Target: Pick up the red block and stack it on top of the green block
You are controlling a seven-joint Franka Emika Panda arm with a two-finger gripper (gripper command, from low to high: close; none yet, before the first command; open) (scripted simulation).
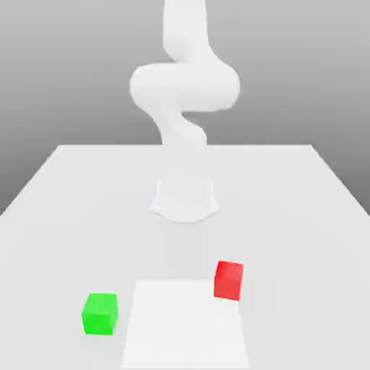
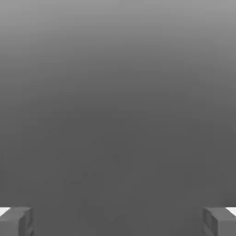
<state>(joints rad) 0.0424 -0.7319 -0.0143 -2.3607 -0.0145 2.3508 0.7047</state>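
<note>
The red block [image 1: 228,280] sits on the white table [image 1: 65,209], toward the front and on the exterior view's right. It is a small bright red cube with plain, flat-looking faces, and it seems a little tipped, with one bottom corner at the edge of a brighter white square patch [image 1: 184,325] on the table. The green block [image 1: 100,313] is a small bright green cube of about the same size. It rests flat on the table toward the exterior view's left, just beside the white patch and well apart from the red block. The white patch lies between the two blocks. The robot arm [image 1: 184,90] is white and curvy, and it rises from a round base [image 1: 185,199] further back on the table, well behind both blocks. In the hand view the gripper [image 2: 118,221] shows its two grey fingertips [image 2: 16,221], one at each side, spread far apart with nothing between them. Past the fingertips there is a plain grey background. So the pincer is wide apart and holds nothing, and both blocks are down on the table. The exterior view shows the blocks, the table and the arm, while the hand view shows how the fingers stand.
</note>
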